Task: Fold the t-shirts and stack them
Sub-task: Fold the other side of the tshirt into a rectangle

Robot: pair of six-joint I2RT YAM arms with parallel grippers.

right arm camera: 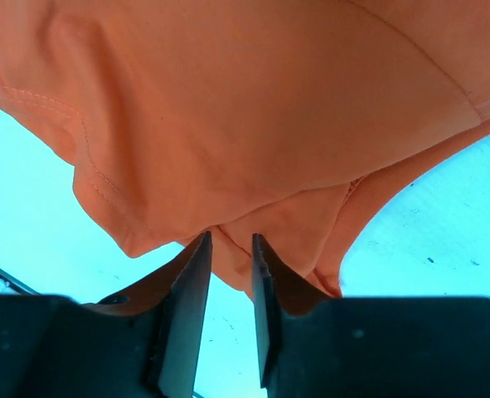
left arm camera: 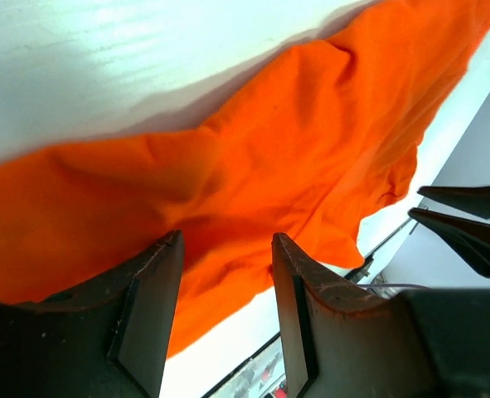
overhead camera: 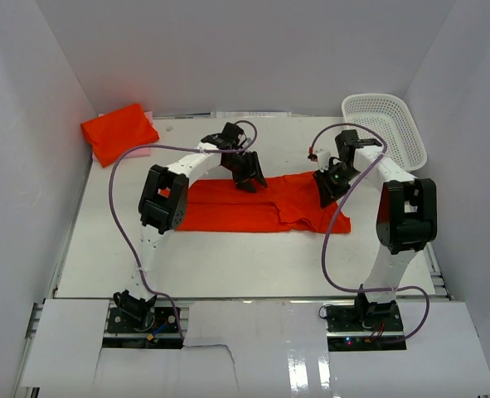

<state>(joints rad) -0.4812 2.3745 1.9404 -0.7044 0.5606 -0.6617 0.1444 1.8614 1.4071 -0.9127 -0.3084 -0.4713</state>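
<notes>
One orange-red t-shirt (overhead camera: 253,207) lies flat across the middle of the table, folded into a long band. A second t-shirt (overhead camera: 118,133) sits folded at the back left corner. My left gripper (overhead camera: 249,178) hovers over the flat shirt's far edge. In the left wrist view this gripper (left arm camera: 226,240) is open, nothing between its fingers, with fabric (left arm camera: 294,141) below. My right gripper (overhead camera: 326,189) is at the shirt's right end. In its wrist view this gripper (right arm camera: 230,240) has its jaws a little apart, and a fold of the shirt (right arm camera: 253,108) lies loose at their tips.
A white mesh basket (overhead camera: 385,124) leans at the back right corner. White walls close in the table on three sides. Purple cables loop from both arms over the table.
</notes>
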